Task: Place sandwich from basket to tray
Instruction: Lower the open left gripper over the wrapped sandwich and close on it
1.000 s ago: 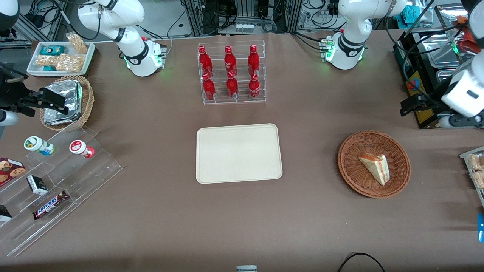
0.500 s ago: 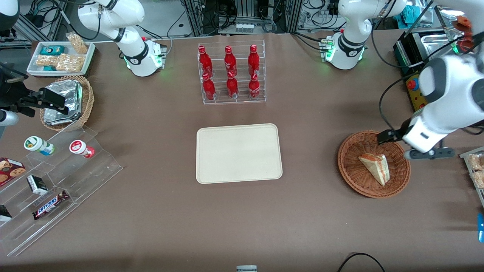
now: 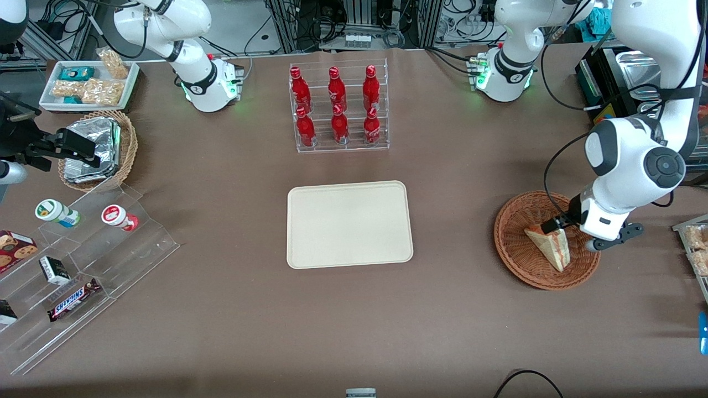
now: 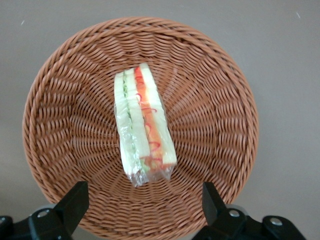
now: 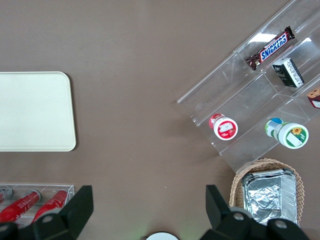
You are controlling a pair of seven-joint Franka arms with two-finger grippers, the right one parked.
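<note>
One sandwich lies near the middle of the basket, so the gripper, poised above the basket with fingers spread wide, should probably descend straddling the wedge's flat bread faces, pinching gently to avoid crushing it before the tray.

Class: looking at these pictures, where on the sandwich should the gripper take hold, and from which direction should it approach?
Probably from straight above: the open gripper hovers over the basket, where the sandwich lies with its striped cut face up. Close the fingers across its narrow width, on the two bread faces near mid-length.
</note>
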